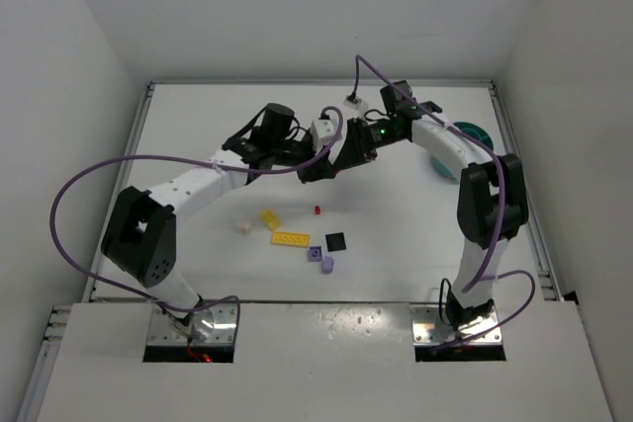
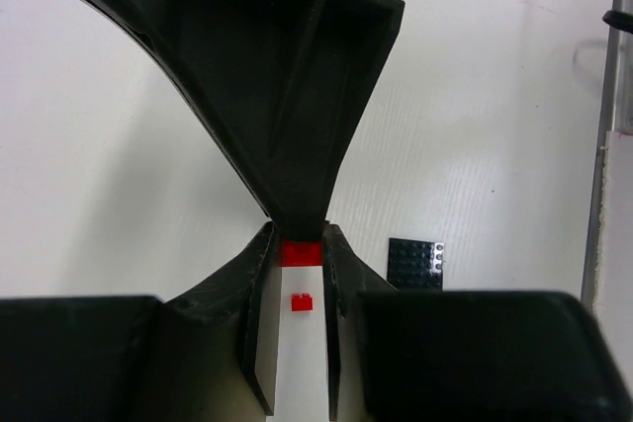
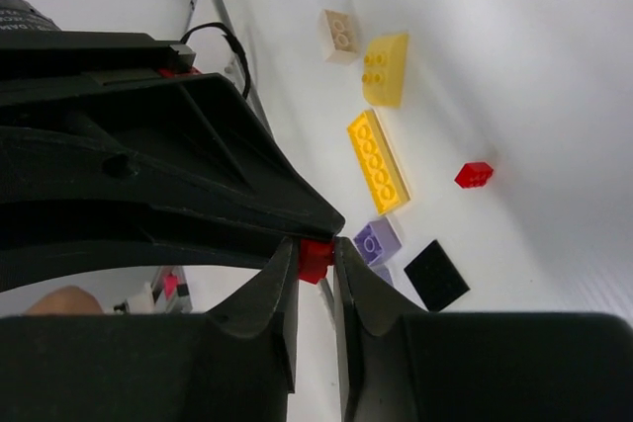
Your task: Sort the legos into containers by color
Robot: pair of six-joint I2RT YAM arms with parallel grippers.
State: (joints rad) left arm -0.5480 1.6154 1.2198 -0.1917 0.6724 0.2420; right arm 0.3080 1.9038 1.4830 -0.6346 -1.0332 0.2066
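So the left tool (image 2: 299,240) and right tool (image 3: 316,250) are both clamped on one red lego (image 2: 300,253) up above the desk (image 1: 396,229), a loose red lego (image 2: 302,301) lying underneath.

table (image 1: 396,229) white, edged by rail (image 1: 247,83) | walls (image 1: 297,7) white, seen at 9, 12, 3 o'clock | lit evenly

White table (image 1: 396,234) with scattered legos (image 1: 290,238) (teal bowl (image 1: 477,132) far right)
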